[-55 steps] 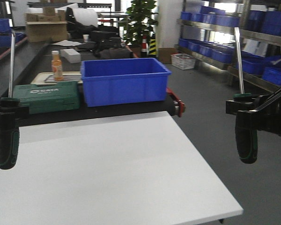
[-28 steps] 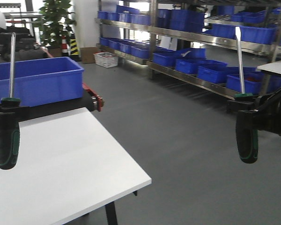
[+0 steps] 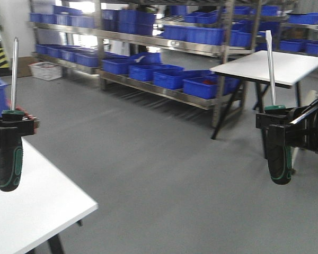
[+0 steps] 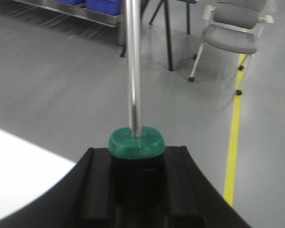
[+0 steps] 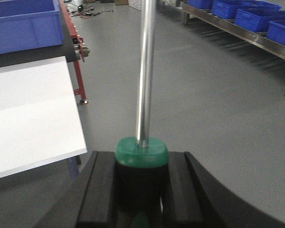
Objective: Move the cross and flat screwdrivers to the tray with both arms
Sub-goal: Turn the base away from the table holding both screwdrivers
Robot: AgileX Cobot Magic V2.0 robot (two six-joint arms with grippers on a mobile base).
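We count two screwdrivers, each with a chunky black-and-green rubbery handle and a long thin silver steel shaft, and two black blocky grippers. The left gripper is clamped on the handle top of the left screwdriver. The right gripper grips the right screwdriver likewise. Both tools stand upright in the air, shaft up, handle hanging below the jaws, well apart from each other. The tips are too small for us to tell cross from flat.

We count two tables. The left tool's handle shows against the far edge of the near white table. The second white table stands across the room. The right tool hangs over bare grey floor. Steel shelving carrying many blue plastic bins lines the far wall. One grey chair stands near a yellow floor line.
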